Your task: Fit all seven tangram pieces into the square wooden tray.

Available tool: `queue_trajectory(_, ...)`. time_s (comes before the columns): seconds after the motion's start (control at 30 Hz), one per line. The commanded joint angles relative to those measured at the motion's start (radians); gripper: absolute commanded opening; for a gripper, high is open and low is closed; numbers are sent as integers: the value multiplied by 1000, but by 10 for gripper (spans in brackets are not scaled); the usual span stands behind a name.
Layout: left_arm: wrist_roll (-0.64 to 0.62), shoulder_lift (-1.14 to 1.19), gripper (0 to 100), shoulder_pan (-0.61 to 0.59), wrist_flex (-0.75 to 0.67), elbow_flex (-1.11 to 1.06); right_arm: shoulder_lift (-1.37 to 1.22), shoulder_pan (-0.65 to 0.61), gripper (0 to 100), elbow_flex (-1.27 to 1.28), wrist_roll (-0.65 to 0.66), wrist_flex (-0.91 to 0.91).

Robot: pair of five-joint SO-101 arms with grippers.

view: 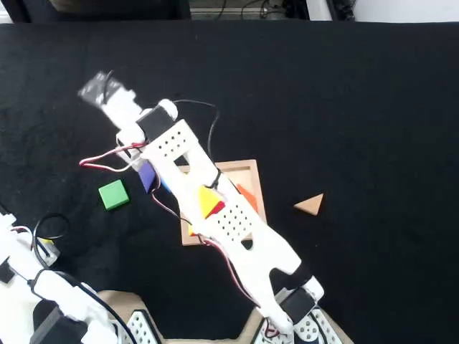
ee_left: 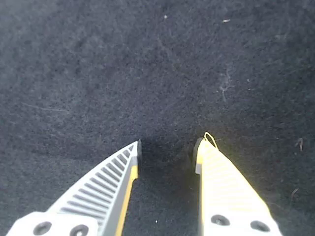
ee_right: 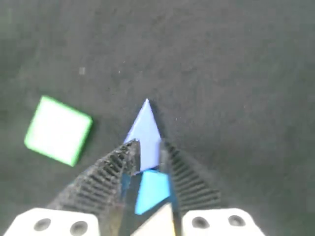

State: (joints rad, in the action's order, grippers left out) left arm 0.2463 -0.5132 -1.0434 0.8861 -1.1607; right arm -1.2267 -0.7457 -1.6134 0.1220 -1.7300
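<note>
The left pincer [ee_left: 167,152] hangs released over bare tabletop [ee_left: 98,59]; further right, beside the green square [view: 113,194], the right pincer [ee_right: 147,147] is clenched on the blue triangle [ee_right: 146,120], just left of the tray [view: 244,164]. I judge this the pick-up step: next, carry it right and turn it to a free gap. Its long axis follows the fingers [ee_right: 110,167], sharp tip pointing beyond them.

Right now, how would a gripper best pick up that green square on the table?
By two opposite edges, coming straight down from above. The green square lies flat on the table, with free space all round, turned askew, so the grip should be turned to match its sides.
</note>
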Motion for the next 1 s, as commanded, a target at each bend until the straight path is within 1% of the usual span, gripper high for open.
queue_trajectory(0.0, -6, -18, 202, 16, -9, -1, 73, 2, 196, 36, -267, -21)
queue_trajectory(0.07, -6, -18, 202, 16, -9, -1, 59, 2, 199, 61, -310, -5)
queue_trajectory(0.23, -6, -18, 202, 16, -9, -1, -4, 2, 201, 68, -364, 37)
queue_trajectory(0.4, -6, -18, 202, 16, -9, -1, -47, -20, 201, 65, -373, 69)
queue_trajectory(0.5, -6, -18, 202, 16, -9, -1, -62, -54, 200, 74, -374, 68)
queue_trajectory(0.57, -6, -18, 202, 16, -9, -1, -81, -66, 200, 68, -399, 66)
queue_trajectory(0.63, -6, -18, 202, 16, -9, -1, -96, -68, 201, 67, -414, 68)
queue_trajectory(0.97, -6, -18, 202, 16, -9, -1, -102, -66, 201, 73, -410, 63)
